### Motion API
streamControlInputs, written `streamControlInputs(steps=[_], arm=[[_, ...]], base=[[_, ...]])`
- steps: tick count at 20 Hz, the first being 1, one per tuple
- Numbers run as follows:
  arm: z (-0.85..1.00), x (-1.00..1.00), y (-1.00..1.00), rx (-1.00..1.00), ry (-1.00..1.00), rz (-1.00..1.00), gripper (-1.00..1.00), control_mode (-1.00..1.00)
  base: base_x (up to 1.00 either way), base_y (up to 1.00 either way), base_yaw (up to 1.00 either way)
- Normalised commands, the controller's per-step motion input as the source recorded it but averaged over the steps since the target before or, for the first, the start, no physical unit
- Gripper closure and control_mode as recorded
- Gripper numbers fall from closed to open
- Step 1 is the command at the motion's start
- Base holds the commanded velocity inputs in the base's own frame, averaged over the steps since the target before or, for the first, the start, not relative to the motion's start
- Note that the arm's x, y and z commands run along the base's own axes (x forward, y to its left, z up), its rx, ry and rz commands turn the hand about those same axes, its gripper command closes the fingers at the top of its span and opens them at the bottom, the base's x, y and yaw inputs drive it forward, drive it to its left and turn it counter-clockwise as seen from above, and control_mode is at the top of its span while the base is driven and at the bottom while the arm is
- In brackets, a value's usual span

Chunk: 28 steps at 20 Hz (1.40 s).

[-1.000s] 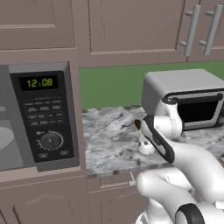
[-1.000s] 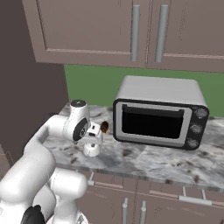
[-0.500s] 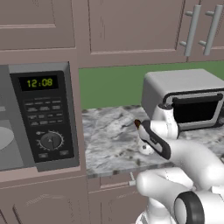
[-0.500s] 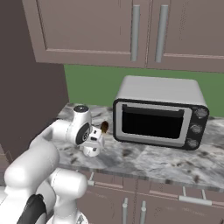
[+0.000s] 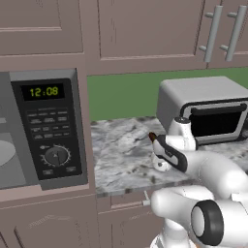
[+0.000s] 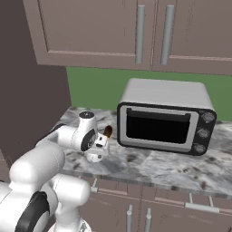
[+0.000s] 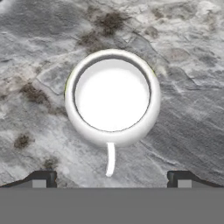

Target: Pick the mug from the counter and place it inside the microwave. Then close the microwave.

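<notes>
Two spread fingertips (image 7: 39, 179) of my gripper (image 7: 111, 180) straddle the mug (image 7: 112, 97) — off-centre descent could tip it — nothing held.

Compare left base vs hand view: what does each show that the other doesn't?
Left base: the microwave with its clock and dial, a toaster oven, cabinets, and the arm reaching over the counter. Hand view: the mug seen from above, upright, handle toward the open gripper, untouched. Both: the marbled counter.
</notes>
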Motion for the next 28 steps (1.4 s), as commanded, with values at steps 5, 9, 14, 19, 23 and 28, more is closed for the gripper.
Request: streamControlInputs(steps=[5,9,14,19,23,28], arm=[[0.00,0.23,-0.01,0.00,0.00,0.00,-1.00,-1.00],[0.00,0.08,0.00,0.00,0.00,0.00,-1.00,-1.00],[-0.04,0.00,0.00,0.00,0.00,0.00,-1.00,-1.00],[-0.10,-0.04,0.00,0.00,0.01,0.00,-1.00,-1.00],[-0.12,-0.09,0.00,0.00,0.02,0.00,-1.00,-1.00],[-0.17,-0.07,0.00,0.00,0.01,0.00,-1.00,-1.00]], base=[[0.00,0.00,0.00],[0.00,0.00,0.00],[0.00,0.00,0.00],[0.00,0.00,0.00],[0.00,0.00,0.00],[0.00,0.00,0.00]])
